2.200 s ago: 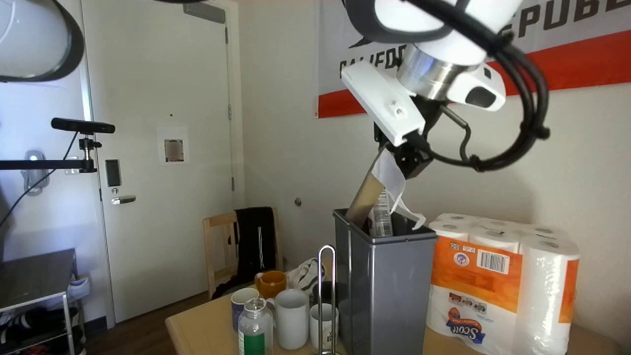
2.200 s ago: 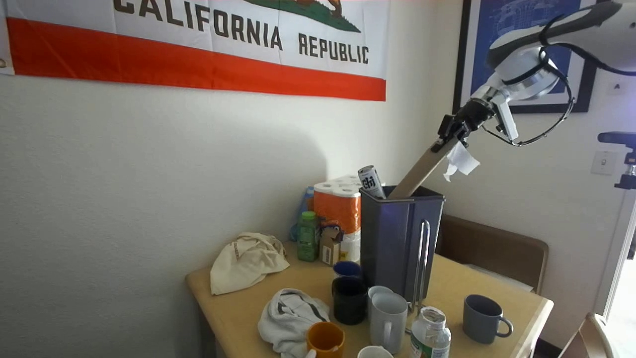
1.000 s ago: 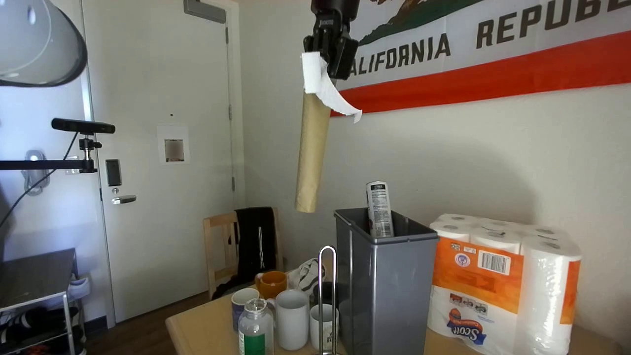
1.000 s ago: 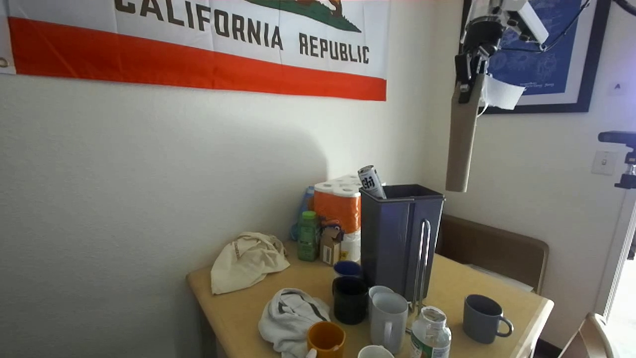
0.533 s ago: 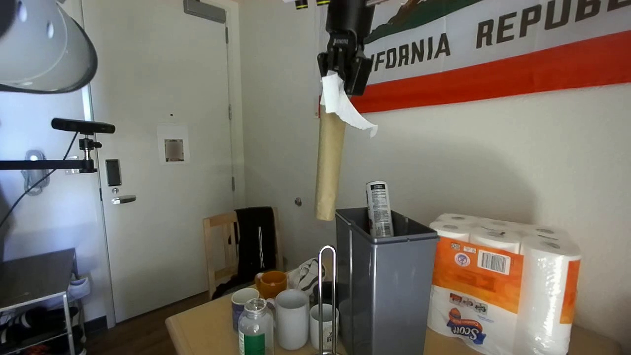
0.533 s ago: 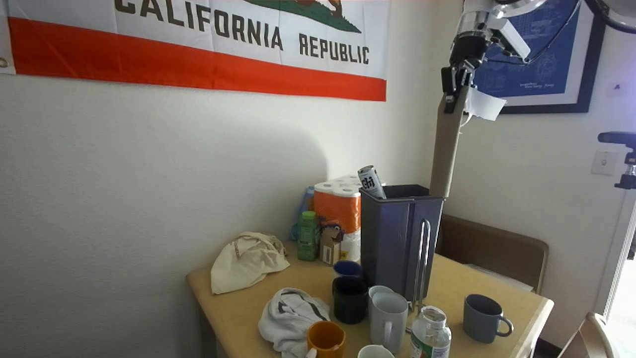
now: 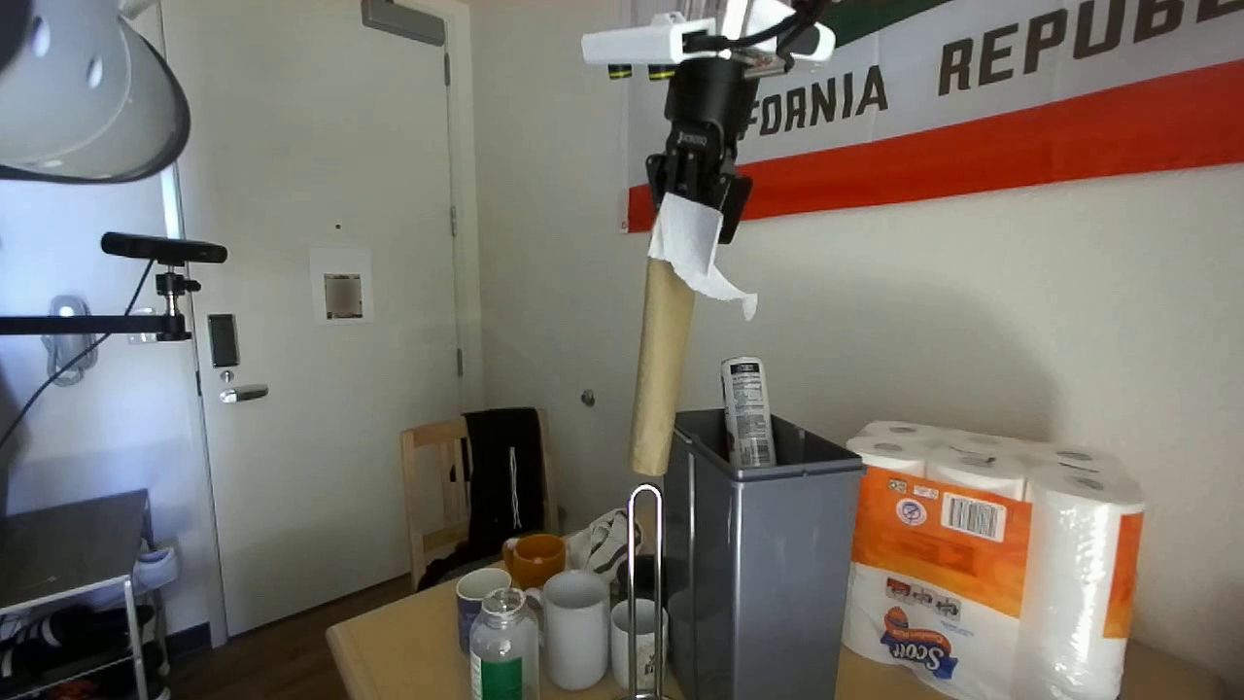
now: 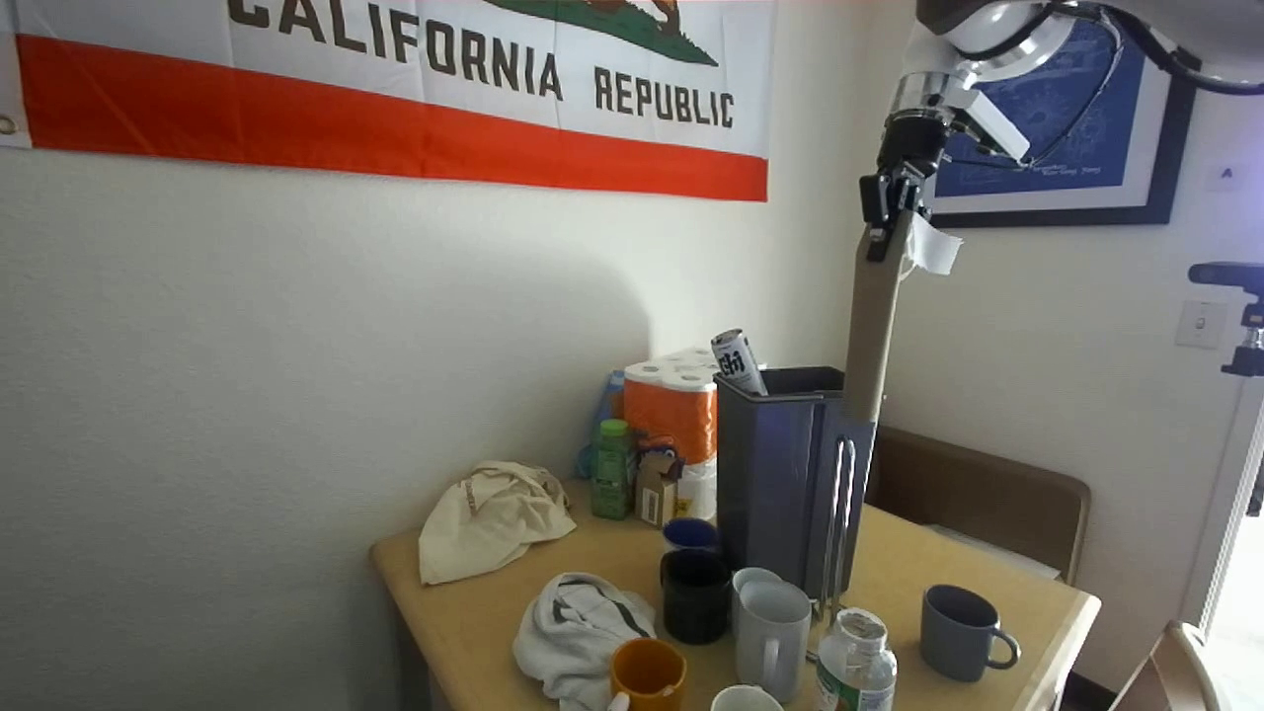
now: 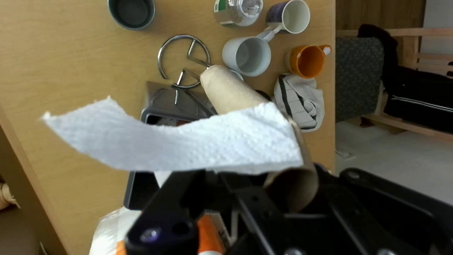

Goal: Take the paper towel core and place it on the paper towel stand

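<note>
Drawn from the bin (image 7: 787,574) and since lowered, the tube (image 8: 874,316) hangs slightly tilted, pinched by the claw (image 8: 889,232) near its top, its bottom just above the stand (image 7: 632,583) in both exterior views. Threading it on looks next, once straightened. Right of the stand in an exterior view, the bin holds a leaning can (image 7: 746,413).

My arm (image 8: 1215,39) stretches in from two o'clock in an exterior view, wrist (image 8: 923,94) bent downward. And there's my gripper (image 8: 891,233), aimed at six o'clock with a slight lean toward seven in both exterior views, fingers (image 7: 735,208) clamped in a pinch!
</note>
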Controlling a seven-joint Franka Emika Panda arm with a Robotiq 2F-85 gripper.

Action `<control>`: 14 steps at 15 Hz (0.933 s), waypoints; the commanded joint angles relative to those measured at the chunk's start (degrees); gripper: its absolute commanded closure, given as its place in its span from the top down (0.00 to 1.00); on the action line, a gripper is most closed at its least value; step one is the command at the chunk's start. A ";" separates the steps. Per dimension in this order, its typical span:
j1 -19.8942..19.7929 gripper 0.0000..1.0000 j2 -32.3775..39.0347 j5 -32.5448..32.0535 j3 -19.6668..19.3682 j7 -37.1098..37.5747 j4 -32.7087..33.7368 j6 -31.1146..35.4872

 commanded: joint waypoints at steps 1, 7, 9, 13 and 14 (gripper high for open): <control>0.74 0.03 -3.84 -0.24 -0.02 -0.41 -7.49 2.74; 1.71 0.03 -6.62 -0.28 0.11 -0.56 -14.07 6.72; 1.99 0.03 -7.75 -0.21 0.17 -0.62 -16.06 8.07; 2.41 0.03 -9.68 -0.32 0.21 -0.83 -18.99 10.40; 2.55 0.03 -10.08 -0.50 0.23 -0.94 -19.55 10.88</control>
